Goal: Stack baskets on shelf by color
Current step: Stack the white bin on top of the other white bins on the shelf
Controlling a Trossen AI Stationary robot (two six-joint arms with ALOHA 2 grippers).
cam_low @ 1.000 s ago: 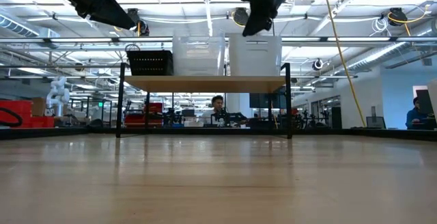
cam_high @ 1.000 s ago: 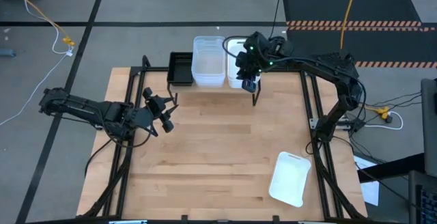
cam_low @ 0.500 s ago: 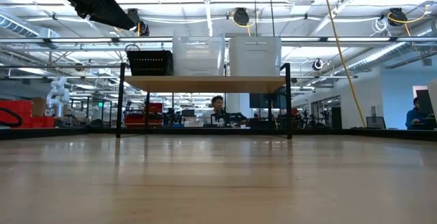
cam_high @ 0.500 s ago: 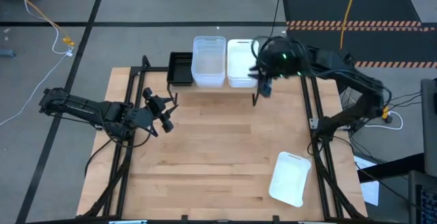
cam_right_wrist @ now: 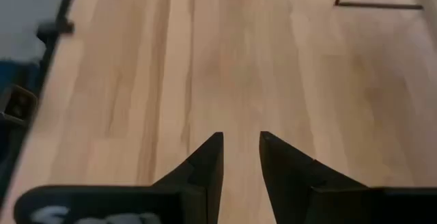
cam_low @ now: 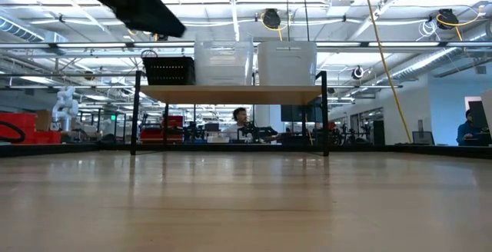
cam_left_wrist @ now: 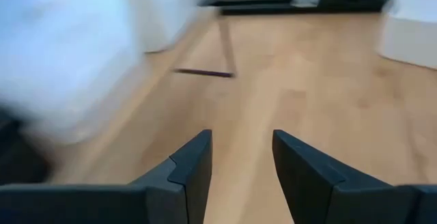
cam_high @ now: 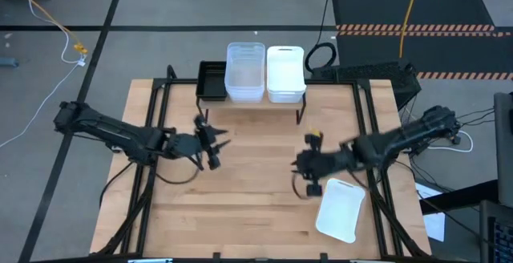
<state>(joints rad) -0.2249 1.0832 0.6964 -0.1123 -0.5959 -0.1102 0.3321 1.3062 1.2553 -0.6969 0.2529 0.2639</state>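
The shelf (cam_high: 300, 103) stands at the table's far edge. On it, side by side, sit a black slotted basket (cam_high: 212, 81), a clear basket (cam_high: 245, 72) and a white basket (cam_high: 284, 74); the low view shows the same row, with the white basket (cam_low: 287, 62) at the right. Another white basket (cam_high: 339, 209) lies on the tabletop near the right edge. My right gripper (cam_high: 309, 171) hovers open just left of that basket. My left gripper (cam_high: 215, 144) is open over the table's left middle, touching nothing.
Black frame rails (cam_high: 370, 127) run along both table sides. Bare wood (cam_high: 256, 191) lies between the two grippers and toward the near edge. The shelf's thin black legs (cam_low: 324, 114) stand at the far edge. People sit in the room beyond the table.
My right gripper has left the white basket on the shelf, risen, and swung toward the table's near right, ending beside the white basket on the tabletop. My left gripper has moved a little toward the table's middle. The baskets have stayed in place.
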